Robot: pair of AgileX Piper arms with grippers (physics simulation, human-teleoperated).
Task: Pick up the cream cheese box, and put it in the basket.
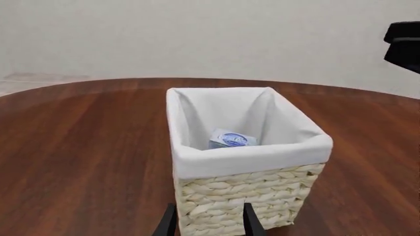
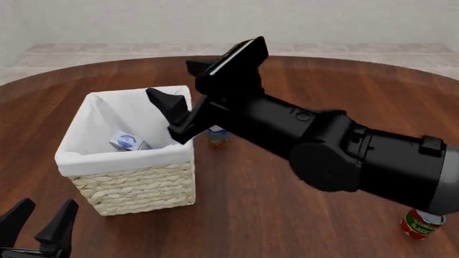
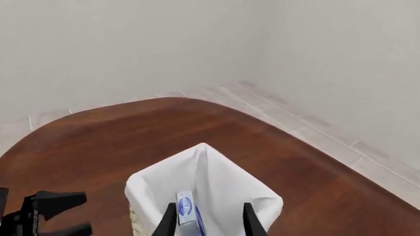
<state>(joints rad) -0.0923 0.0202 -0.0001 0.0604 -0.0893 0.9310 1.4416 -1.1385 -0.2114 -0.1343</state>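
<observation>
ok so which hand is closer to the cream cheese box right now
The right. The right hand is open above the basket, over the cream cheese box lying inside it. The left hand sits at the near table edge, outside the basket.

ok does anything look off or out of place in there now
Nothing stands out. The cream cheese box lies inside the basket, resting a little tilted against the cloth lining. The basket stands upright on the table. Two small cans stand upright on the table, outside the basket.
</observation>
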